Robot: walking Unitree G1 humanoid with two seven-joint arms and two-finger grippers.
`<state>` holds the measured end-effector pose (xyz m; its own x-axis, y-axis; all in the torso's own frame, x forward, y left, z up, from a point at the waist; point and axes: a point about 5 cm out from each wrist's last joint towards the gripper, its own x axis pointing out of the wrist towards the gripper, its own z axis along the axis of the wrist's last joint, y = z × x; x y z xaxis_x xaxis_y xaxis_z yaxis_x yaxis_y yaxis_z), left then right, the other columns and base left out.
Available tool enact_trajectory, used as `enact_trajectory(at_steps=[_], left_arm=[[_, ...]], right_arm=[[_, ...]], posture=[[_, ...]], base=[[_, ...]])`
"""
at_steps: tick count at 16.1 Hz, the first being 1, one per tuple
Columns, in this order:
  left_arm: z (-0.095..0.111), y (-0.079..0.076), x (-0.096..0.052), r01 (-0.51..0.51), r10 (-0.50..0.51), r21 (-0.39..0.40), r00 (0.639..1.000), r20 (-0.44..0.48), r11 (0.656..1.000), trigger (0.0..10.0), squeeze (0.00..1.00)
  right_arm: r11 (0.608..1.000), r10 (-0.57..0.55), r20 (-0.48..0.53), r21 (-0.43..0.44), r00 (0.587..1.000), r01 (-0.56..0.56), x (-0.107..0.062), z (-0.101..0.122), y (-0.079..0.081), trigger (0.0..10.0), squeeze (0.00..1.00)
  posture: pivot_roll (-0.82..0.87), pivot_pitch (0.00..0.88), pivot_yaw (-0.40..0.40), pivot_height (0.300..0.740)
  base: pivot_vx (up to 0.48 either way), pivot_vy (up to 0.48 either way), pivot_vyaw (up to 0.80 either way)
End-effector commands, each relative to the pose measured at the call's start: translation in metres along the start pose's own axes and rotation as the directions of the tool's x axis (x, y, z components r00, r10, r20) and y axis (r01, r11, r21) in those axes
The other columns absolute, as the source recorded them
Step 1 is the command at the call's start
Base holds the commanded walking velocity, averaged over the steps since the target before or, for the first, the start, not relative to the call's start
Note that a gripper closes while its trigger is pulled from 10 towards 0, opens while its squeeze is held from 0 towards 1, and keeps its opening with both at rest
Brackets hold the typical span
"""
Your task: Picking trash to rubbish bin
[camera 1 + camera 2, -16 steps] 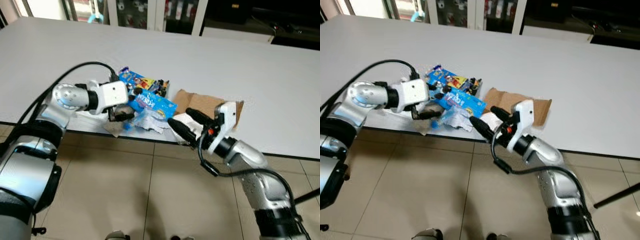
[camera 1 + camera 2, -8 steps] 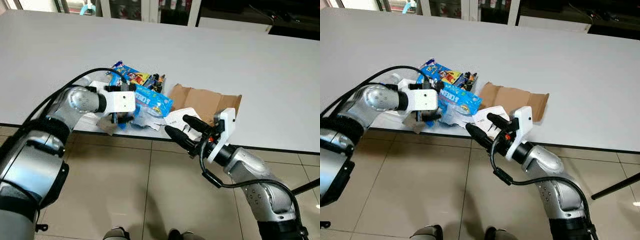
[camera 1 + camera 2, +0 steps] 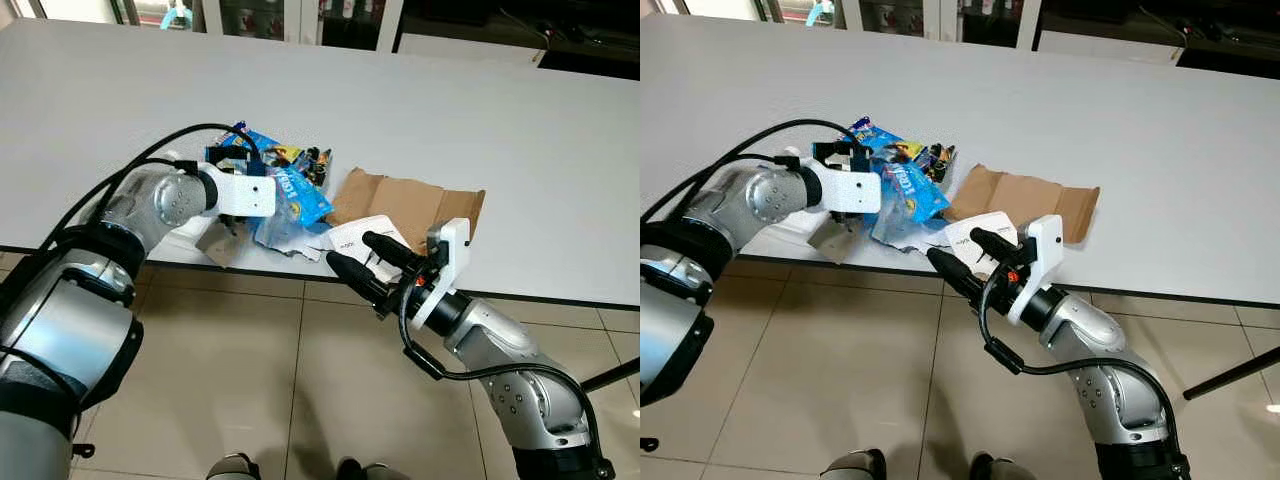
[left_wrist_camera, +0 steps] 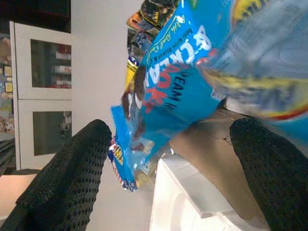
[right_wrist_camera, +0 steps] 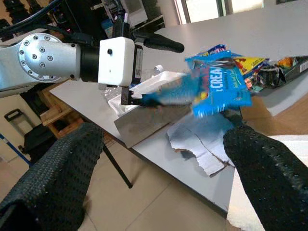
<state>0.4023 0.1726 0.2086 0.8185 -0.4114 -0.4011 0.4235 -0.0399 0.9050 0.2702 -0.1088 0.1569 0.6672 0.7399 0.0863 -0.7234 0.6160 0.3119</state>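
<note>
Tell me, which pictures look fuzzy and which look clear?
Left wrist view: the shiny blue snack wrapper is smeared and out of focus where it is nearest the camera. Right wrist view: the same wrapper blurs near the left hand, while the white table is sharp. Both eye views are clear, evenly lit, with no glare.

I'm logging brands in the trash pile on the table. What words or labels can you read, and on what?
"CREAM": on the blue snack wrapper at the left gripper; the rest of its lettering is cut off or blurred.
Colourful wrappers behind it: printed, too small to read.
White paper near the right gripper: faint print, unreadable.
Brown cardboard: no text visible.
</note>
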Motion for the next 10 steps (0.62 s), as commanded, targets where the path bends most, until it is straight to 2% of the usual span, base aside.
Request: enact_trajectory(at_steps=[1, 2, 10], left_arm=[[0.004, -0.006, 0.004, 0.011, -0.011, 0.007, 1.000, 0.015, 1.000, 10.0, 0.00], [0.005, -0.010, 0.005, 0.019, -0.019, 0.011, 1.000, 0.021, 1.000, 0.0, 0.00], [0.008, -0.017, 0.007, 0.010, -0.011, 0.026, 0.999, 0.043, 1.000, 0.0, 0.00]], right_arm=[[1.000, 0.000, 0.001, -0.003, 1.000, 0.000, -0.002, 0.001, 0.003, 10.0, 0.00], [1.000, 0.000, 0.000, 0.000, 1.000, 0.000, -0.003, 0.001, 0.003, 10.0, 0.00], [1.000, -0.005, -0.005, 0.008, 1.000, 0.005, -0.005, -0.002, 0.007, 10.0, 0.00]], posture=[[-0.08, 0.164, -0.051, 0.740], [-0.08, 0.166, -0.051, 0.740], [-0.09, 0.183, -0.047, 0.740]], base=[[0.000, 0.000, 0.00], [0.000, 0.000, 0.00], [0.000, 0.000, 0.00]])
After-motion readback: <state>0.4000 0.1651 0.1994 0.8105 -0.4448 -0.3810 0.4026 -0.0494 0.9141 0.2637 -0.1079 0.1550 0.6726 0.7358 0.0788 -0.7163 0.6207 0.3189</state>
